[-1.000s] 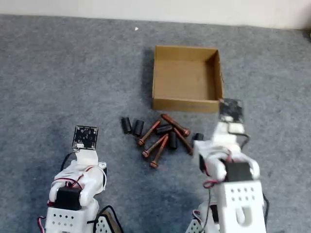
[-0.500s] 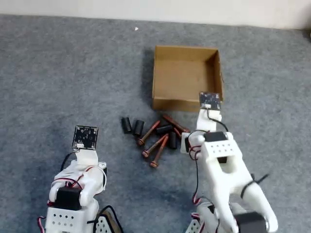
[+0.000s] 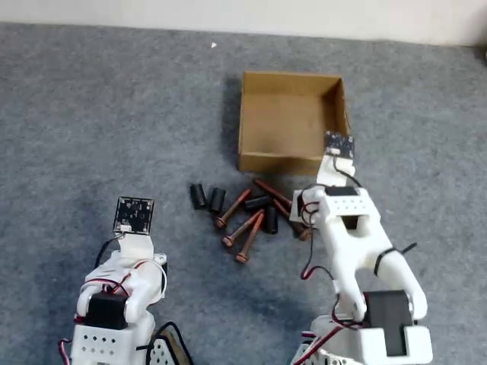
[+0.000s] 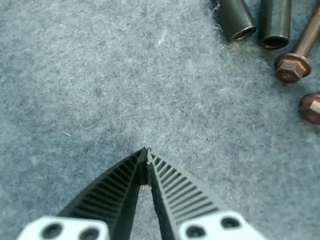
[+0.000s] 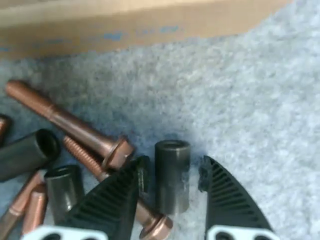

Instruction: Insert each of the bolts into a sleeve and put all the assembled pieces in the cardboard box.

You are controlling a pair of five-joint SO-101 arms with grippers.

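Several copper bolts (image 3: 243, 227) and black sleeves (image 3: 217, 200) lie in a loose pile on the grey carpet, just in front of the cardboard box (image 3: 291, 161). My right gripper (image 5: 172, 171) is open and low at the pile's right edge. One black sleeve (image 5: 171, 176) lies between its fingers, with a small gap on each side. A bolt (image 5: 67, 122) lies beside it. My left gripper (image 4: 146, 153) is shut with nothing in it and rests over bare carpet. Two sleeves (image 4: 235, 19) and two bolt heads (image 4: 290, 67) lie beyond it.
The box's wall (image 5: 150, 25) rises close behind the pile in the right wrist view. The right arm (image 3: 344, 217) reaches over the pile's right side. The left arm (image 3: 122, 281) stands at the near left, with open carpet around it.
The right arm has swung forward and down to the pile's right edge, and its gripper now straddles a sleeve. The left arm has not moved.
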